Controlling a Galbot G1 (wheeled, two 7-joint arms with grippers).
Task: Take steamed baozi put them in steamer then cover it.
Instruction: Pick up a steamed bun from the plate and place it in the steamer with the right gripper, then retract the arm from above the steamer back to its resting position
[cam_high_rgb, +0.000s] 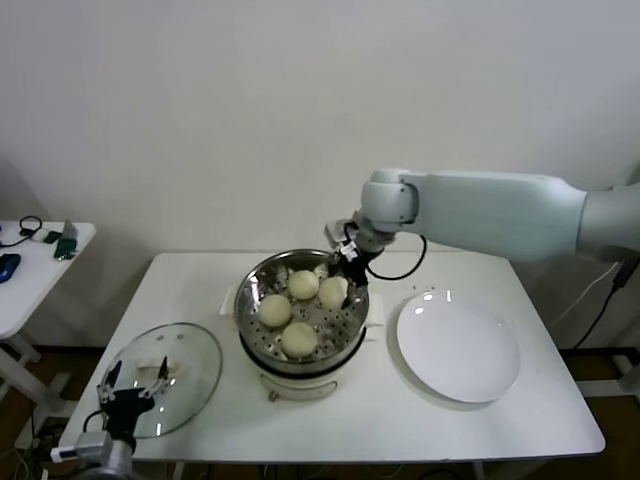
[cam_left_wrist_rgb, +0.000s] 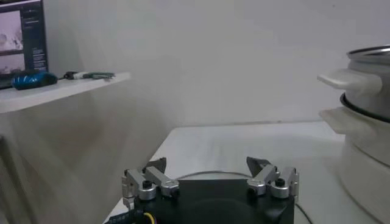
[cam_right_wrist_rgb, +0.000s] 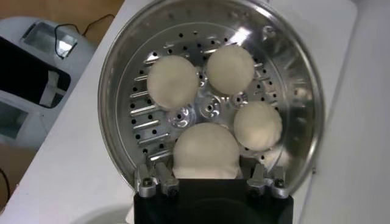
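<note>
The steamer (cam_high_rgb: 252, 288) stands mid-table on its white pot base (cam_high_rgb: 290, 382). Several off-white baozi lie in it. My right gripper (cam_high_rgb: 345, 276) reaches into the basket from the far side and is shut on the baozi (cam_high_rgb: 333, 291) nearest the right rim. In the right wrist view that baozi (cam_right_wrist_rgb: 206, 149) sits squeezed between the fingers of the right gripper (cam_right_wrist_rgb: 207, 169), low over the perforated bottom (cam_right_wrist_rgb: 140, 112); the others (cam_right_wrist_rgb: 173, 82) rest beside it. The cover (cam_high_rgb: 190, 350) lies flat at the table's front left. My left gripper (cam_high_rgb: 130, 385) hovers open at its near edge, holding nothing.
A flat white plate (cam_high_rgb: 458, 348) lies right of the steamer. A small side table (cam_high_rgb: 40, 270) with loose items stands off to the left. In the left wrist view the steamer's handle (cam_left_wrist_rgb: 341, 79) shows far off, beyond the left gripper (cam_left_wrist_rgb: 210, 165).
</note>
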